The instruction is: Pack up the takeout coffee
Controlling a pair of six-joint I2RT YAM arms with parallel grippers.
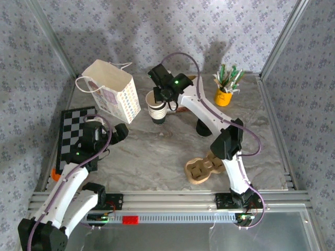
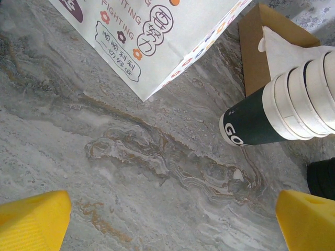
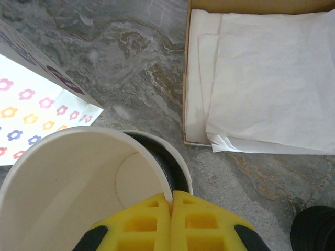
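Top external view: the takeout coffee cup (image 1: pixel 157 111) is the top one of a stack of cups on the desk (image 1: pixel 157 157), just beside the right corner of the patterned paper bag (image 1: pixel 112 91). The right pincer (image 1: pixel 166 102) is at the cup's rim. Right wrist view: the right pincer (image 3: pixel 171 201) is closed, its yellow fingers (image 3: pixel 141 225) pinching the white cup wall (image 3: pixel 78 172) at the rim, one finger inside and one outside. A cardboard box (image 3: pixel 186 78) of white napkins (image 3: pixel 261 78) lies near the cup. Left wrist view: the left pincer (image 2: pixel 170 219) is fully spread and holds nothing, well above the bare desk, apart from the cup (image 2: pixel 282 110) and the bag (image 2: pixel 157 36).
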